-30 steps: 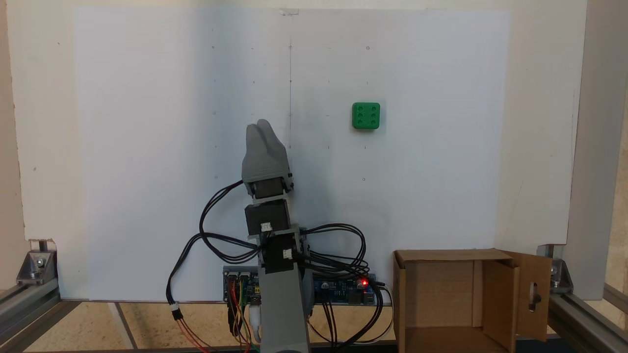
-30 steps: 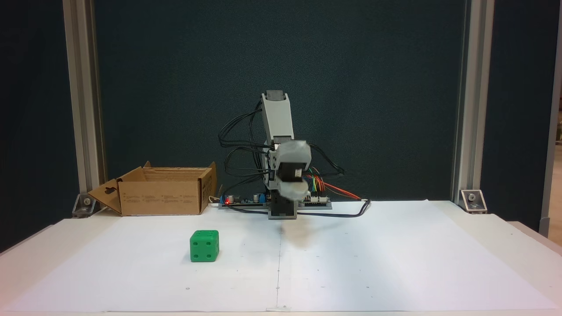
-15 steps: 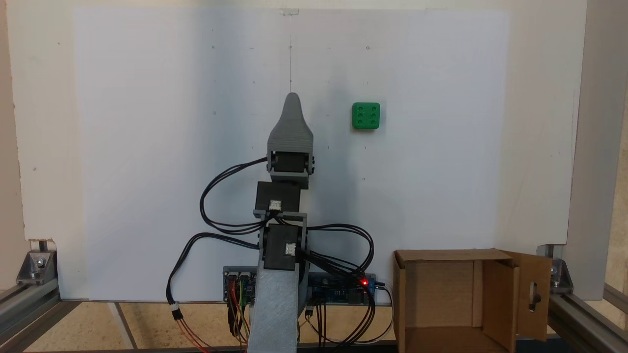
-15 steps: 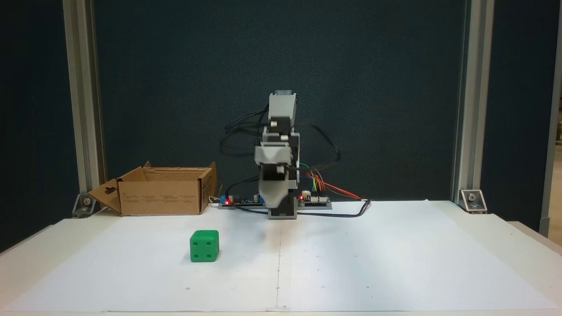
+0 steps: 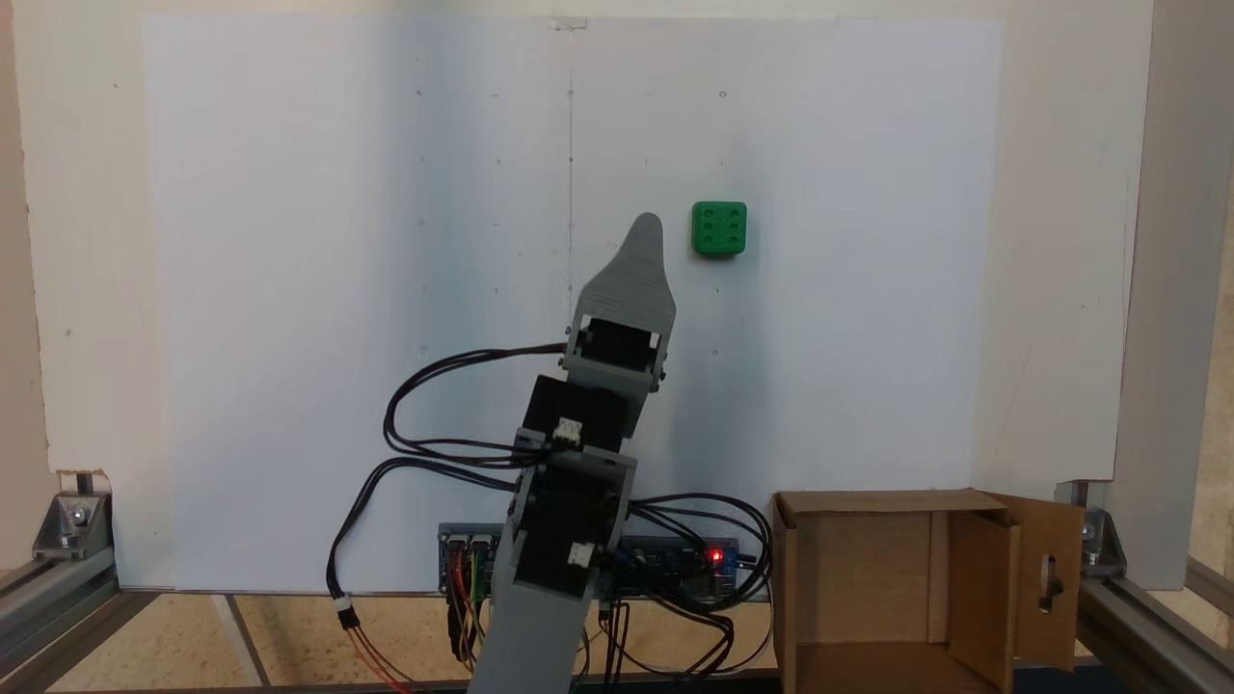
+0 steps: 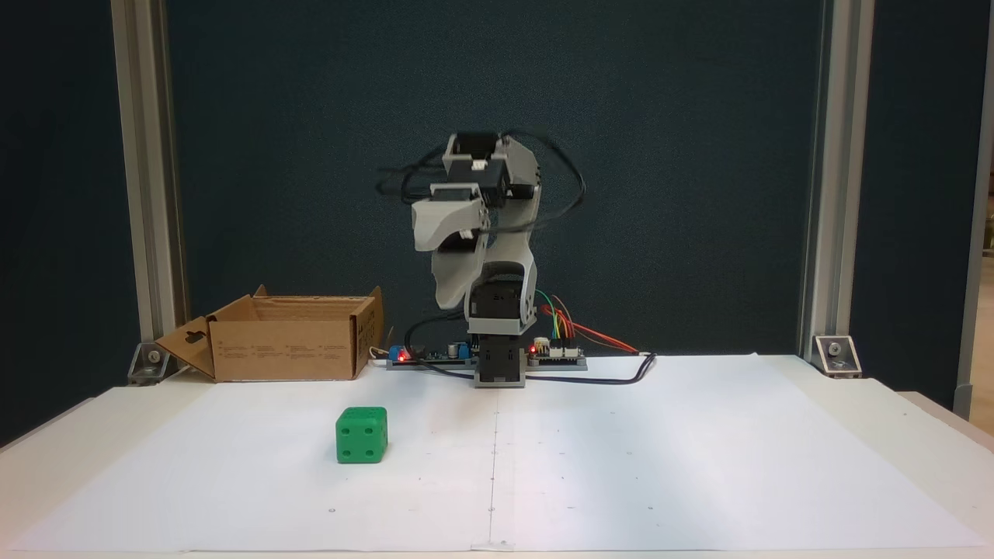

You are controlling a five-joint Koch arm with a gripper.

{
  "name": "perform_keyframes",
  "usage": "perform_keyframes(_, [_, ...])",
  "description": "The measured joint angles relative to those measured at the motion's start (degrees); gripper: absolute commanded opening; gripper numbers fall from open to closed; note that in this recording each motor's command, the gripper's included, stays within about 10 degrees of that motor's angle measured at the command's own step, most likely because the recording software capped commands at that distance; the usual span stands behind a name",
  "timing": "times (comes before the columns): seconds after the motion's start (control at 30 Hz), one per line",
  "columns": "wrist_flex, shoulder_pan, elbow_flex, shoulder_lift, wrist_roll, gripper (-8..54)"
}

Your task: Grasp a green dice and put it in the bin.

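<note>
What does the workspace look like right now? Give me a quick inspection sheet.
Surface: white paper sheet on the table, a seam down its middle.
Job's things: green dice lies alone on the sheet, six pips up; the bin, an open cardboard box, stands by the arm's base, nothing seen inside.
Clutter: nothing seen.
Gripper: gripper raised off the sheet, pointing toward the dice, apart from it; fingers overlap, so open or shut cannot be told.
Cables: black loops hang off the arm; coloured wires at the controller boards.
Surroundings: dark backdrop, aluminium frame posts.
</note>
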Motion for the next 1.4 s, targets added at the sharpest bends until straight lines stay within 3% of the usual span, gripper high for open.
perform_keyframes(0.23, [25.0,5.5,-14.6,-4.5,-2.1,44.6])
perform_keyframes(0.5, [46.2,14.9,-22.0,-14.7,-15.9,46.1])
perform_keyframes(0.83, [46.1,20.9,-26.2,-23.0,-26.9,47.0])
perform_keyframes(1.4, [37.4,17.1,-33.0,-31.6,-28.6,46.9])
